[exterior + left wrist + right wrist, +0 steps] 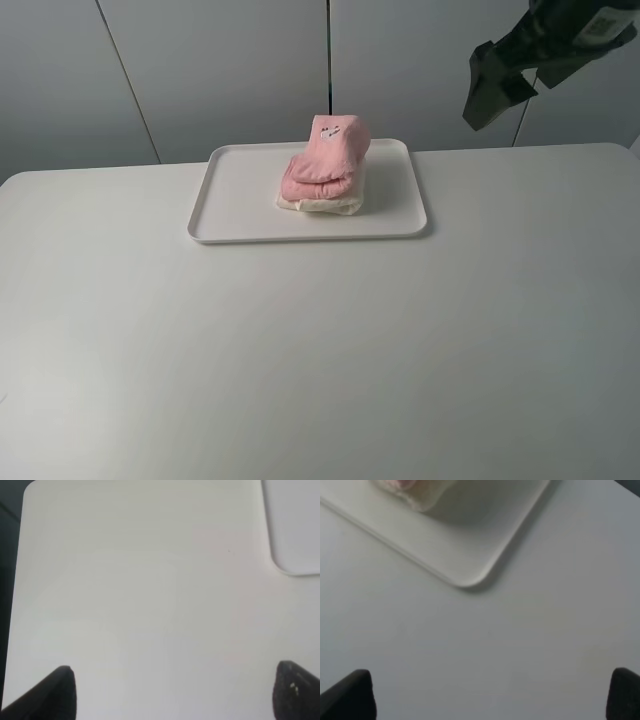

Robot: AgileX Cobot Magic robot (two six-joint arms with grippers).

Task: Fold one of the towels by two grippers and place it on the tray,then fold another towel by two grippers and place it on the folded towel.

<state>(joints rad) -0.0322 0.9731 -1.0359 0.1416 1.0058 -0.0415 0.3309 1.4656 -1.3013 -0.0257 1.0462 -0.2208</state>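
Observation:
The white tray (240, 200) lies at the back middle of the table. On it rests the folded cream towel (320, 205), and the folded pink towel (325, 160) is stacked on top, its upper flap standing up. My right gripper (492, 88) hangs high in the air to the right of the tray, apart from both towels. In the right wrist view it (490, 695) is open over bare table, with a tray corner (470, 545) and the cream towel's edge (422, 495) ahead. My left gripper (177, 692) is open and empty over bare table, beside a tray corner (295, 525).
The white table (320, 360) spreads wide in front of the tray and to both sides. Grey wall panels (230, 70) stand behind its far edge. The table's dark outer edge (10, 555) shows in the left wrist view.

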